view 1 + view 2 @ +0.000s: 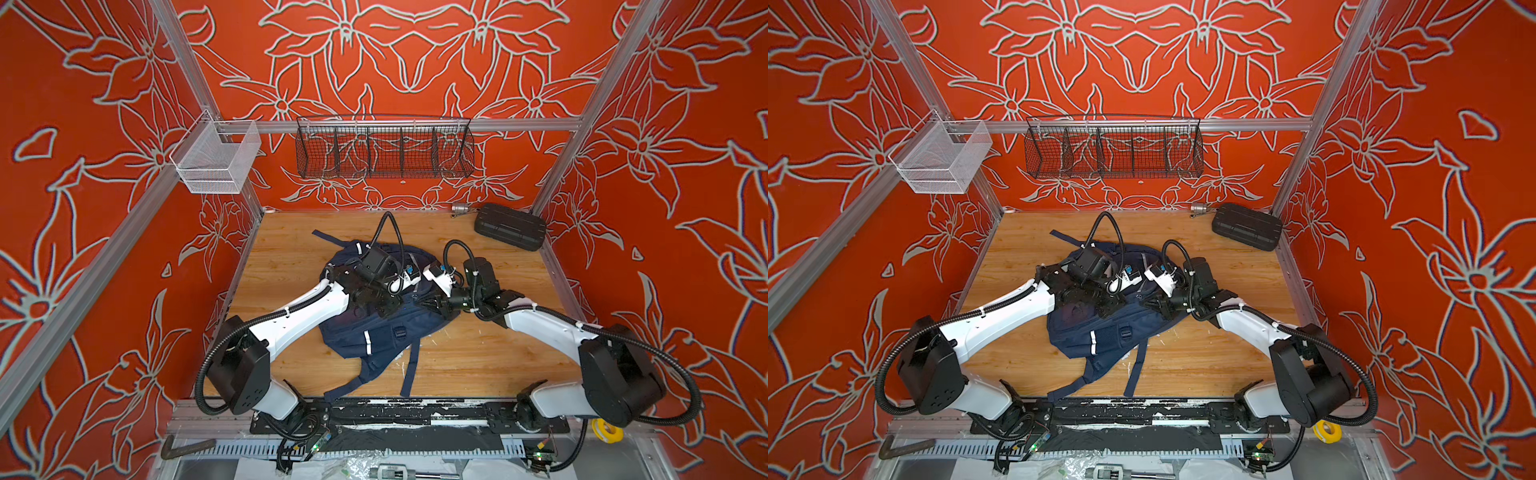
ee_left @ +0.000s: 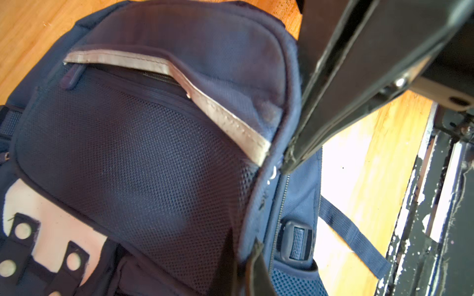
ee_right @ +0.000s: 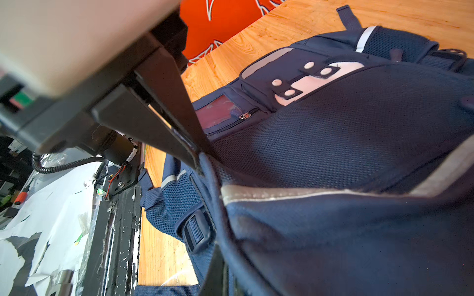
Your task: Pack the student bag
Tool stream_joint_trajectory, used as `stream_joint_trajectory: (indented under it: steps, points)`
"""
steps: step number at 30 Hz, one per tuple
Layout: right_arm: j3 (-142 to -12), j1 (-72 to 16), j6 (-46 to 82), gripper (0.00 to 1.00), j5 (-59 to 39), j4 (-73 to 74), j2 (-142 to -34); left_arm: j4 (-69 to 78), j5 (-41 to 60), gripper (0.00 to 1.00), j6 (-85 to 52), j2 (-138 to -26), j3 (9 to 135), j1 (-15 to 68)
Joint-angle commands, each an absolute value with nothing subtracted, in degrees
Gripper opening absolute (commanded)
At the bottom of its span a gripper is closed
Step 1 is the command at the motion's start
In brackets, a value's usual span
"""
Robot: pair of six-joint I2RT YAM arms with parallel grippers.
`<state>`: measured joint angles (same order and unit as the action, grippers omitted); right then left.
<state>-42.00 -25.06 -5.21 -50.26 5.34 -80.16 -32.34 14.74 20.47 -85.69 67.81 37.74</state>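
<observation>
While both arms are bent in over the student bag (image 1: 374, 332), I judge the packing barely begun. The bag lies front-up in the middle of the wooden table (image 1: 282, 257), and I can see nothing inside it or going into it. In its wrist view the left gripper (image 2: 269, 210) has its fingers pressed onto the piped seam that edges the mesh front pocket, pinching the fabric. The right gripper (image 3: 209, 215) pinches the same kind of corded seam, with the fabric bunched up at its tips. I take this to be the step of getting the bag held or opened (I cannot tell from here whether any zip has been drawn).

What is left, as I read it, is nearly everything: open a compartment, load it, close it. The black ribbed case (image 1: 510, 226) sits in the far right corner of the table, well apart from the bag, with a small metal piece (image 1: 459, 208) just beside it. A black wire basket (image 1: 384, 149) and a white mesh basket (image 1: 216, 160) hang on the rail above.

In the way: both grippers are occupied, so neither is free to fetch anything, and the two wrists crowd the top of the bag. The loose straps (image 1: 409, 374) trail toward the near edge and could snag.
</observation>
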Motion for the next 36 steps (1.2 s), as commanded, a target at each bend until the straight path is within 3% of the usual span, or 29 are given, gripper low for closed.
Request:
stream_joint_trajectory:
  steps: [1,9,18,25,36]
  points:
    - [-43.5,-23.7,-6.6,0.09,-44.2,2.1,-82.5,-31.9,21.5,0.00,18.2,-84.0,71.4,39.5]
    - [-40.0,-27.8,-2.6,0.34,-35.5,9.3,-80.7,-28.9,19.5,0.00,11.3,-85.2,73.3,39.6]
    - [-37.7,-29.1,-2.3,0.25,-26.9,13.8,-78.3,-26.7,21.6,0.00,9.1,-85.3,74.3,39.6]
    - [-34.0,-30.3,-7.0,0.28,-23.4,18.8,-75.8,-27.4,22.4,0.00,10.5,-84.9,74.4,39.7]
    - [-33.1,-31.8,-7.1,0.08,-22.8,24.3,-76.8,-27.8,23.5,0.00,10.9,-85.4,74.7,39.6]
